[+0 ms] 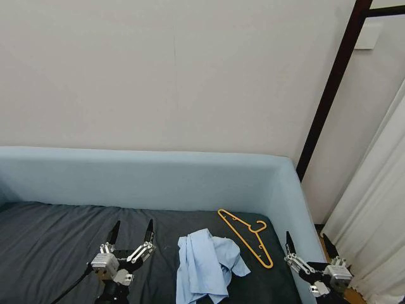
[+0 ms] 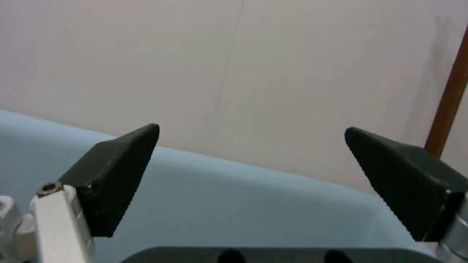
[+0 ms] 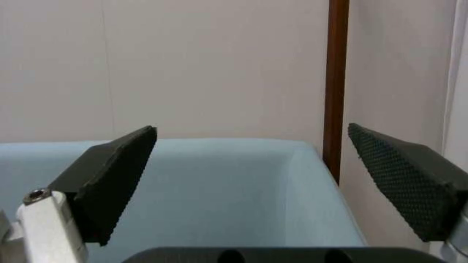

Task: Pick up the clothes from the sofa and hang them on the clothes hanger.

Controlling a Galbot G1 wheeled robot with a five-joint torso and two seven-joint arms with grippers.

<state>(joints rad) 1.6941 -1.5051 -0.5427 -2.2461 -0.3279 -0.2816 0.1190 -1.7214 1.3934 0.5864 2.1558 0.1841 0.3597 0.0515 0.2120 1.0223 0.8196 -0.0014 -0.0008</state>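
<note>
Currently both your grippers hover low with jaws spread wide: left gripper (image 1: 133, 225) over the dark grey sofa seat (image 1: 57, 234), right gripper (image 1: 308, 244) by the pale blue sofa arm (image 1: 288, 190). The crumpled light-blue cloth garment (image 1: 205, 266) lies on the seat between them, just beside the thin orange plastic hanger (image 1: 247, 237). Risk, as judged: pinch one loose fold and the bundle trails; sweep too near and you snag or shove the hanger.
</note>
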